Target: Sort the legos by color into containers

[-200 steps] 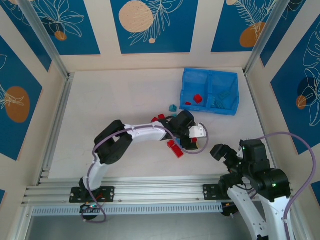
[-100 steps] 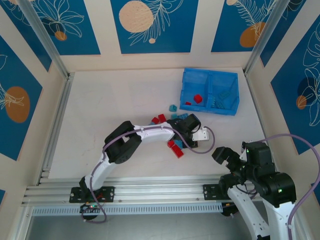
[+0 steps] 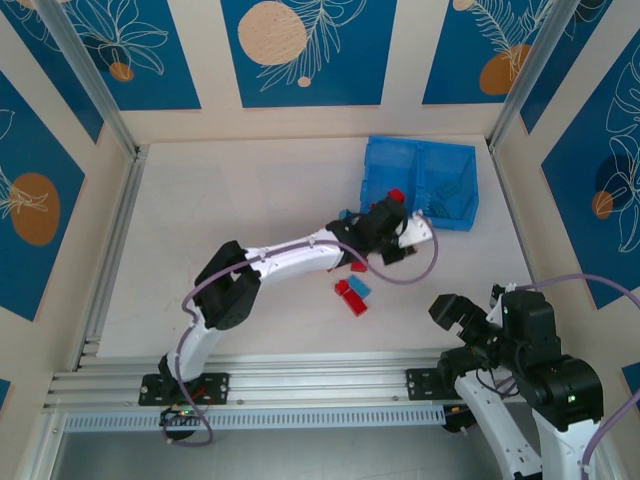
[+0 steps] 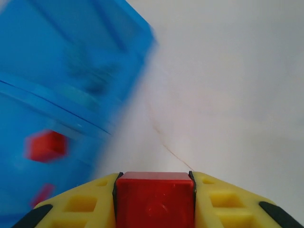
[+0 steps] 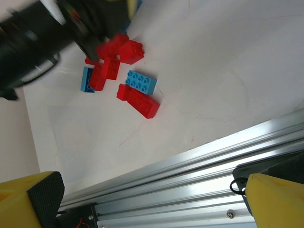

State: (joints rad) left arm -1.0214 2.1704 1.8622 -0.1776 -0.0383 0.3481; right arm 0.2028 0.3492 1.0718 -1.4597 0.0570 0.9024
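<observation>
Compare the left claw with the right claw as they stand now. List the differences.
Grip: the left claw is shut on a red lego; the right claw is open and holds nothing.
Place: the left claw is out by the blue bin; the right claw hangs near the aluminium rail at the table's near edge.
Shared: both have yellow fingers.

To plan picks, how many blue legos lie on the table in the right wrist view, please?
3: one blue lego beside the long red brick, a second blue lego left of the red cluster, a third partly hidden behind the left claw; the left arm may hide more.
</observation>
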